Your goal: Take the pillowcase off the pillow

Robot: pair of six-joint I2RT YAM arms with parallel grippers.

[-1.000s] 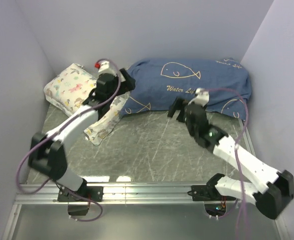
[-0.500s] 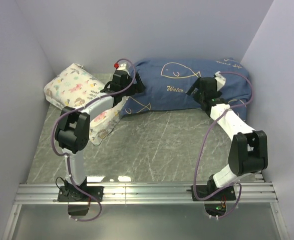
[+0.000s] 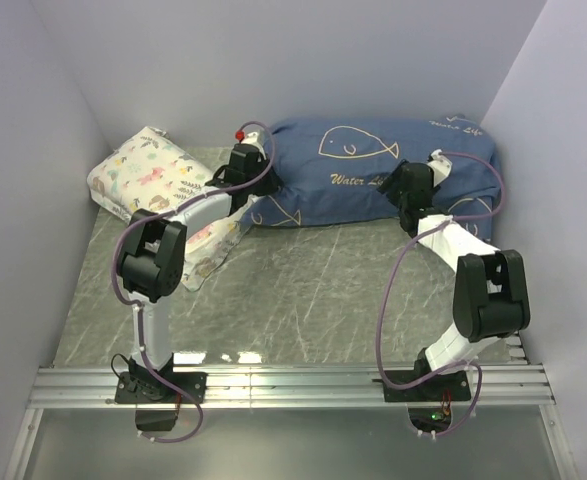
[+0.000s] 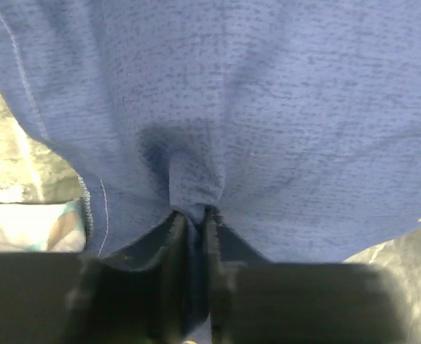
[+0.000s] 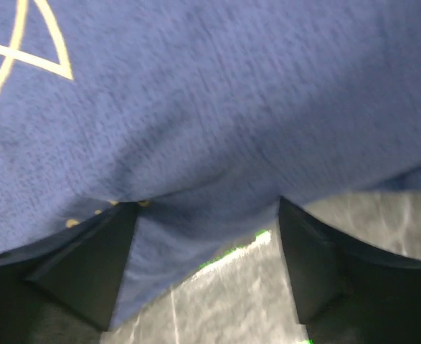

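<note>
Two grippers are meeting the pillowcase (image 3: 373,170), which is lying across the upper centre of the overhead view with the pillow hidden inside. The left gripper (image 4: 194,213) is pinching a small pucker of cloth tight. The right gripper (image 5: 204,209) is gaping wide over the lower edge, gripping nothing. That thin pinch is probably risking a slip, or dragging the pillow along.
</note>
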